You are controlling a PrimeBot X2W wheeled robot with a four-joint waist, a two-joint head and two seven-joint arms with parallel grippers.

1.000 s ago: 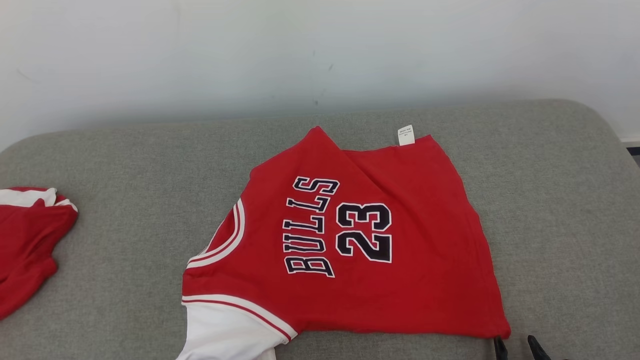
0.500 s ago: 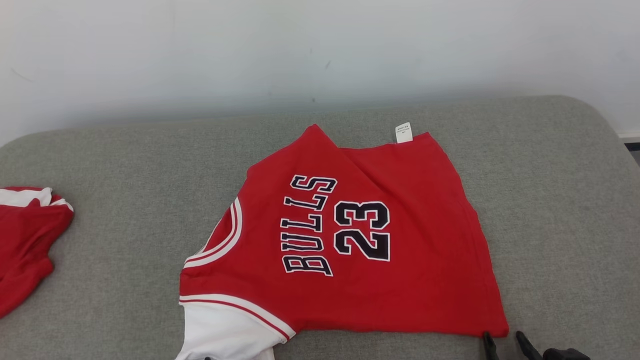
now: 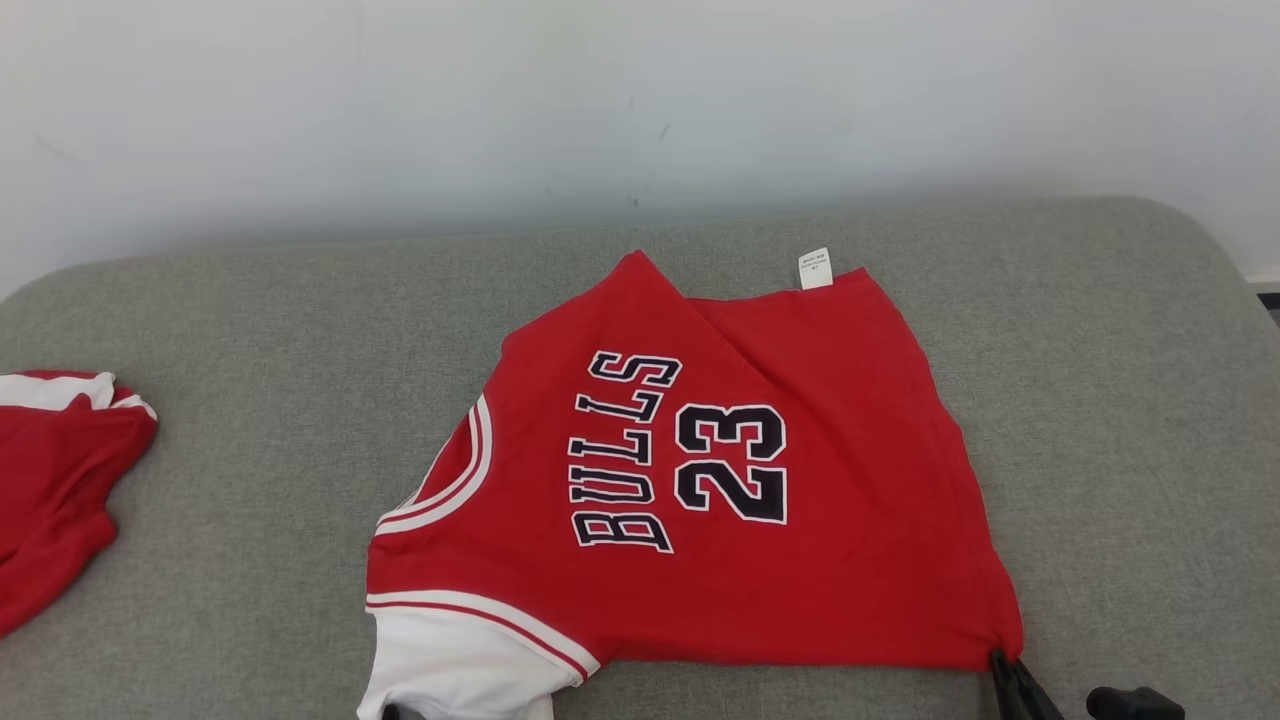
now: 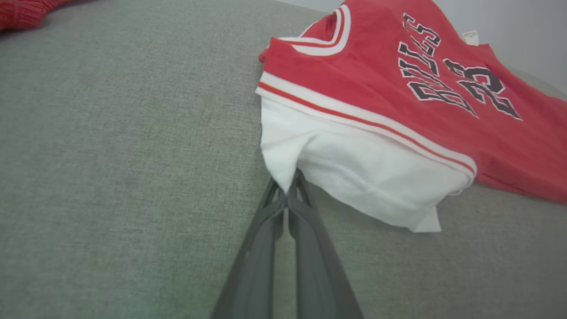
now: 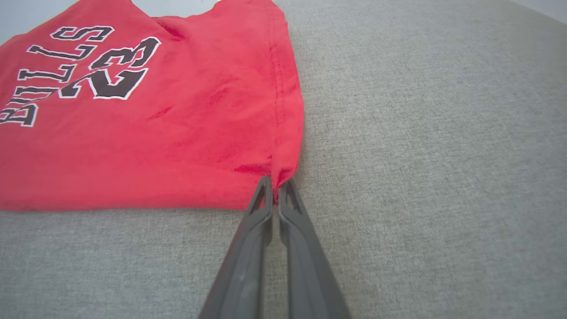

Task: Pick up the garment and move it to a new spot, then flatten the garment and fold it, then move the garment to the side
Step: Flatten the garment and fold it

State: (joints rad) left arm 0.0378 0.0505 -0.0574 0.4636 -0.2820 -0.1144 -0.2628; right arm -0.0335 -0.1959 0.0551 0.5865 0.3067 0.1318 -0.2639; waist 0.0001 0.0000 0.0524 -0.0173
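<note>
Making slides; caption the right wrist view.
Right gripper pinching a corner of the red jersey on the grey cushion.

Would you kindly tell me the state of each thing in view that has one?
jersey, lying print up, far corner folded over
left gripper, shut on the jersey's white sleeve
right gripper, shut on the jersey's red hem corner
second red garment, bunched, lying apart at the left
</note>
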